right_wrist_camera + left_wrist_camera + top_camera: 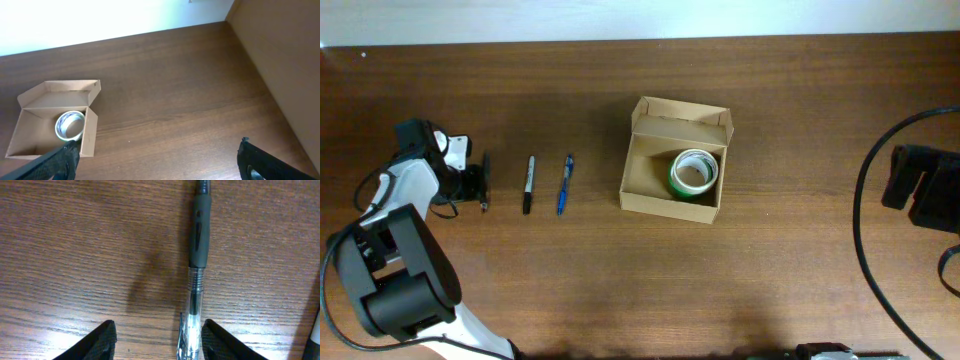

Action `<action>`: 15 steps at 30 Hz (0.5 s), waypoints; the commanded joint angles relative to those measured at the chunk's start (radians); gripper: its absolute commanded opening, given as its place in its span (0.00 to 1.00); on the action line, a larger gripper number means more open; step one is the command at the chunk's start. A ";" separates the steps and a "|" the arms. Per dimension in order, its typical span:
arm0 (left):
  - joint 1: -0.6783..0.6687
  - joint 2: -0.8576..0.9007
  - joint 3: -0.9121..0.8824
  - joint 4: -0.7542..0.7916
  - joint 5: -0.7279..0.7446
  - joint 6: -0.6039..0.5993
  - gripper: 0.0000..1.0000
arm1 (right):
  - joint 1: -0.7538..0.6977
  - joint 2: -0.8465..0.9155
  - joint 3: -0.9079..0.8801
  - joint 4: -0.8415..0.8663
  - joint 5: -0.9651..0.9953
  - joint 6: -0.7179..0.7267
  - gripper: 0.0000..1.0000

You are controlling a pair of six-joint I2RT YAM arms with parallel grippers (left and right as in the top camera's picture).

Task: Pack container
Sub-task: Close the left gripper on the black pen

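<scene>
Left gripper (159, 342) open astride a clear-barrelled pen (195, 280): pickup step judged not yet done.
Overhead: the cardboard box (677, 160) is placed mid-table, lid open, green tape roll (694, 172) inside; black marker (528, 185) and blue pen (564, 183) laid toward the left arm (400, 250). Left wrist: nothing is gripped; closure on the barrel is called for next. Right wrist: the right gripper (160, 167) is seen wide open, empty.

Dark wood table (800, 280): tan container (670, 207) centre frame, blue pen (564, 183) and black marker (528, 184) left of it, parallel; clear grey-grip pen (196, 270) further left.
</scene>
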 commanded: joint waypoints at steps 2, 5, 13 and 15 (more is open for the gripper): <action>-0.001 0.005 -0.003 0.011 -0.007 -0.034 0.56 | 0.007 -0.002 0.011 -0.006 -0.013 -0.001 0.99; -0.001 0.005 -0.003 0.017 -0.007 -0.034 0.56 | 0.007 -0.002 0.011 -0.006 -0.014 -0.001 0.99; -0.008 0.040 -0.003 0.028 -0.006 -0.034 0.56 | 0.007 -0.002 0.011 -0.006 -0.026 -0.001 0.99; -0.018 0.060 -0.003 0.027 -0.002 -0.034 0.56 | 0.007 -0.002 0.011 -0.006 -0.036 -0.005 0.99</action>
